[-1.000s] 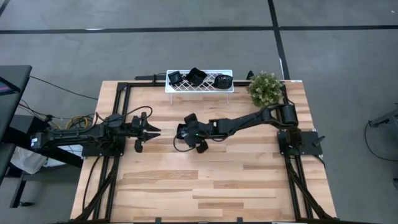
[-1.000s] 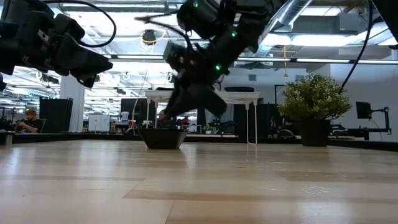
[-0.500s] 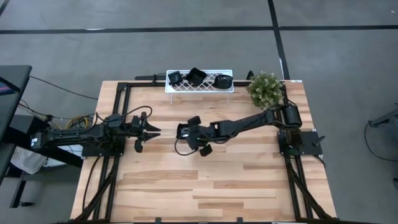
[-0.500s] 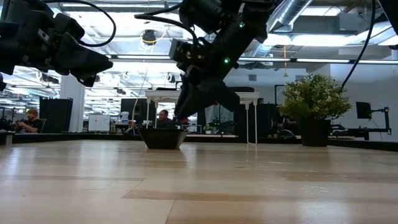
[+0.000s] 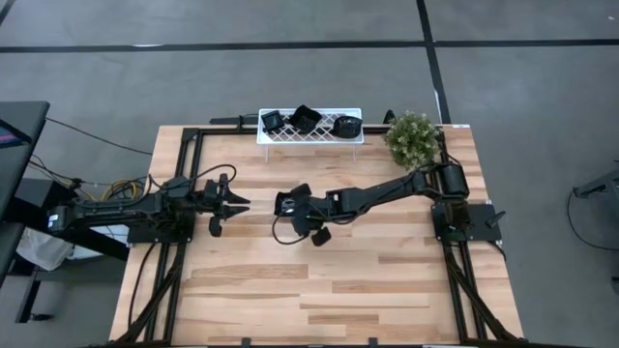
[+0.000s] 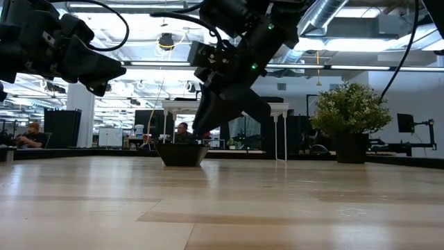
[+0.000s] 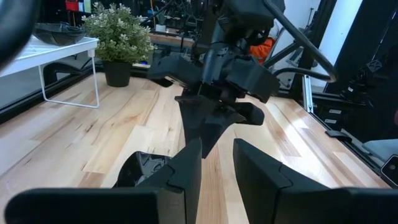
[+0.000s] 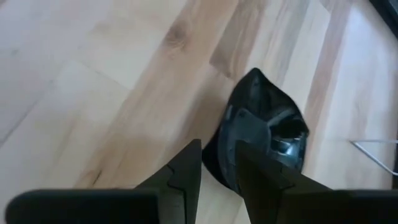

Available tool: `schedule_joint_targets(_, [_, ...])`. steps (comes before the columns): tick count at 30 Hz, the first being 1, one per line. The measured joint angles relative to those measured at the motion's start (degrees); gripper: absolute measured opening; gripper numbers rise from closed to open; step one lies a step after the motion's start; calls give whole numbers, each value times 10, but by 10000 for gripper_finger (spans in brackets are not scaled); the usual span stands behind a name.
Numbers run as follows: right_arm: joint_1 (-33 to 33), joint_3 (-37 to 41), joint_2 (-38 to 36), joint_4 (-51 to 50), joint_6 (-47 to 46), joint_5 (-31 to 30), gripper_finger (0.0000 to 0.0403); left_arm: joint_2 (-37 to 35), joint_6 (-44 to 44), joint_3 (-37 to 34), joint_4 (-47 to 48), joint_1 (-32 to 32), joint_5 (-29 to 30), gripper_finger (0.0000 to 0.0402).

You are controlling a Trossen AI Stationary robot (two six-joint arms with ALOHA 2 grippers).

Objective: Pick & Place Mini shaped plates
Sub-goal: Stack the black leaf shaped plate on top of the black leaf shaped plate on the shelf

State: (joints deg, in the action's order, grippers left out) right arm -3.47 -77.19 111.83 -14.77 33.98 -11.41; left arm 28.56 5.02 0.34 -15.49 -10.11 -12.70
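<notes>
1. Wooden table (image 5: 319, 290) seen from above, two dark robot arms reaching in from opposite sides toward the middle.
2. Right gripper (image 5: 287, 205) near the table's centre, raised above the wood and angled downward, poised over a small black dish (image 8: 264, 134).
3. Right gripper's fingers (image 8: 186, 167) parted by a narrow gap, pinching nothing; the dish visible just beyond the fingertips in the right wrist view.
4. That dish (image 6: 182, 153) resting flat on the table in the low view, deep with an angular rim, directly beneath the right gripper (image 6: 225, 111) and not touched by it.
5. Left gripper (image 5: 232, 201) on the left side of the table, held in the air and pointing toward the right arm, well clear of the dish.
6. Left gripper's fingers (image 7: 186, 168) standing slightly apart, a slim gap between them, nothing held.
7. White lattice rack (image 5: 309, 135) at the table's far edge, carrying three more small black dishes (image 5: 306, 119) in a row.
8. Potted green plant (image 5: 412, 137) just beside the rack, at the far right corner.
</notes>
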Motion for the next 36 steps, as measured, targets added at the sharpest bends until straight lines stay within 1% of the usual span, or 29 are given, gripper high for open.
schedule_joint_targets(3, [3,2,0,-1,4,15,92,0,0,0,0,0,0,95])
schedule_joint_targets(7, [5,16,0,10,11,15,92,0,0,0,0,0,0,95])
schedule_joint_targets(11, [14,23,0,23,16,36,92,0,0,0,0,0,0,95])
schedule_joint_targets(15, [16,25,0,35,35,32,92,0,0,0,0,0,0,95])
schedule_joint_targets(27, [32,25,0,40,50,52,92,0,0,0,0,0,0,95])
schedule_joint_targets(36, [34,19,21,55,56,58,92,0,0,0,-3,0,0,95])
